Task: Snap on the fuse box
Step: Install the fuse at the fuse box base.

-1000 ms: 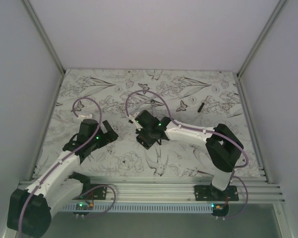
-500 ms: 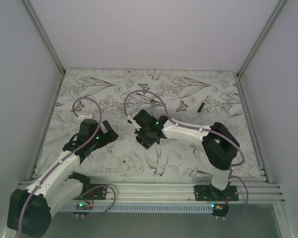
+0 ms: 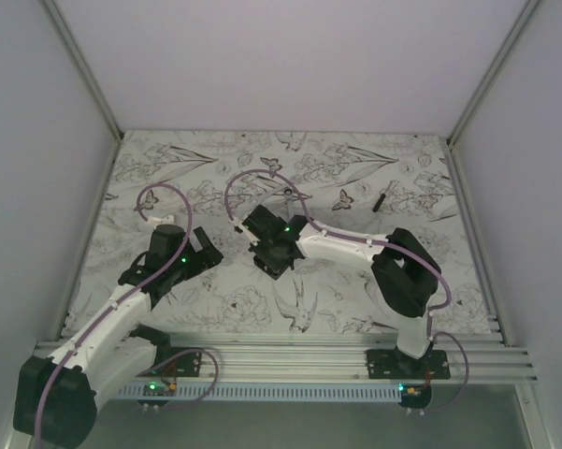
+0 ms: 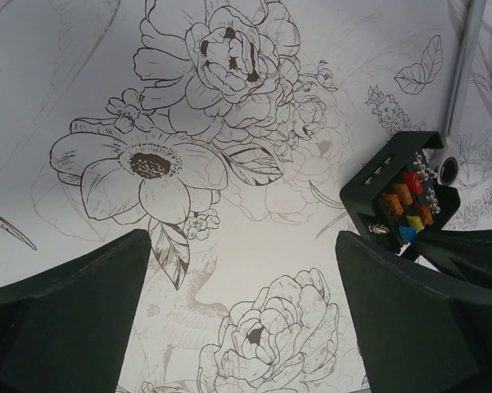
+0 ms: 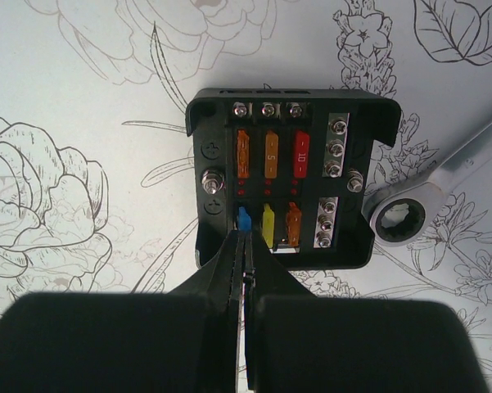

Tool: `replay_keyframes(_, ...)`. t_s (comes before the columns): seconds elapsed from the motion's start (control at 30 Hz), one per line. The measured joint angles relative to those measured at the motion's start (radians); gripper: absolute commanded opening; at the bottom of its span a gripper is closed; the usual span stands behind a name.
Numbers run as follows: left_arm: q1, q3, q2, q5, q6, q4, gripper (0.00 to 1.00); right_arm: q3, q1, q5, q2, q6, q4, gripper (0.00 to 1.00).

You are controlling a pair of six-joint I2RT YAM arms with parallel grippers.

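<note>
The fuse box (image 5: 291, 176) is a small black open box lying flat on the flower-print table, with orange and red fuses in its far row and blue, yellow and orange in its near row. My right gripper (image 5: 245, 239) is shut, its tips at the near end of the blue fuse (image 5: 243, 218); I cannot tell whether they pinch it. In the top view the right gripper (image 3: 269, 254) hides most of the box. The box also shows in the left wrist view (image 4: 397, 192), to the right. My left gripper (image 4: 244, 270) is open and empty over bare table, left of the box.
A silver wrench (image 5: 442, 184) lies against the box's right side, its ring end touching the box; it also shows in the left wrist view (image 4: 467, 57). A thin black stick (image 3: 380, 199) lies at the back right. Grey walls close in the table.
My right arm has shifted a little to the left and forward over the fuse box. The left arm has not moved.
</note>
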Motion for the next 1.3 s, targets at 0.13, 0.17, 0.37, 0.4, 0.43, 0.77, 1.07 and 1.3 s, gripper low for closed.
replay_keyframes(0.13,0.000,0.000,0.000,0.000,0.000,0.000,1.00,0.001,0.003,0.004,0.001,-0.007,-0.004,0.00)
replay_keyframes(0.17,0.000,0.000,0.000,0.000,0.000,0.000,1.00,0.005,0.004,0.004,0.003,-0.011,-0.006,0.00)
replay_keyframes(0.37,0.000,0.000,0.000,0.000,0.000,0.000,1.00,0.078,0.020,0.006,0.056,-0.033,-0.053,0.00)
replay_keyframes(0.4,0.000,0.000,0.000,0.000,-0.001,0.000,1.00,0.089,0.023,0.007,0.064,-0.038,-0.055,0.00)
replay_keyframes(0.43,0.000,0.000,0.000,0.000,-0.001,0.000,1.00,0.097,0.026,0.008,0.071,-0.042,-0.058,0.00)
replay_keyframes(0.77,0.000,0.000,0.000,0.000,-0.004,0.000,1.00,0.083,0.030,0.012,0.067,-0.053,-0.049,0.00)
replay_keyframes(1.07,0.000,0.000,-0.012,0.000,-0.007,0.000,1.00,0.107,0.030,0.005,0.094,-0.063,-0.080,0.00)
replay_keyframes(1.3,0.001,0.000,-0.012,0.000,-0.007,0.000,1.00,0.095,0.031,0.003,0.087,-0.071,-0.061,0.00)
